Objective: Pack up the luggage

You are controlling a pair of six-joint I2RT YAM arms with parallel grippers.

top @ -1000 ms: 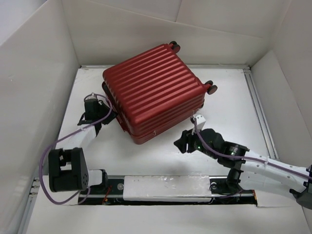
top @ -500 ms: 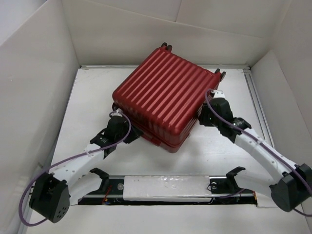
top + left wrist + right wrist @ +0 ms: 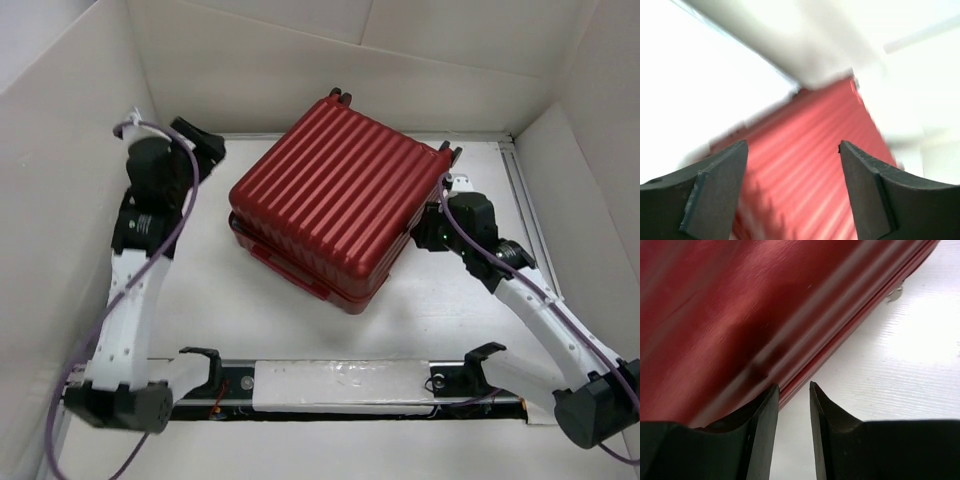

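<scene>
The luggage (image 3: 340, 205) is a dark red ribbed hard-shell suitcase, lying flat and closed in the middle of the white table, its wheels toward the back wall. My left gripper (image 3: 200, 140) is raised at the far left, apart from the case, and open. In the left wrist view its fingers (image 3: 715, 190) stand wide with the blurred red luggage (image 3: 810, 165) beyond them. My right gripper (image 3: 425, 230) sits low against the case's right side. In the right wrist view its narrowly open tips (image 3: 792, 387) frame bare table beside the luggage (image 3: 740, 305) seam.
White walls (image 3: 90, 150) box in the table on three sides. A metal rail (image 3: 340, 385) with the arm bases runs along the near edge. A thin strip (image 3: 525, 220) runs down the table's right side. Bare table (image 3: 200, 300) lies in front of the case.
The case has turned and slid toward the right. My left arm left its front-left corner, swung up to the far left and opened. My right gripper moved to the case's right side and narrowed.
</scene>
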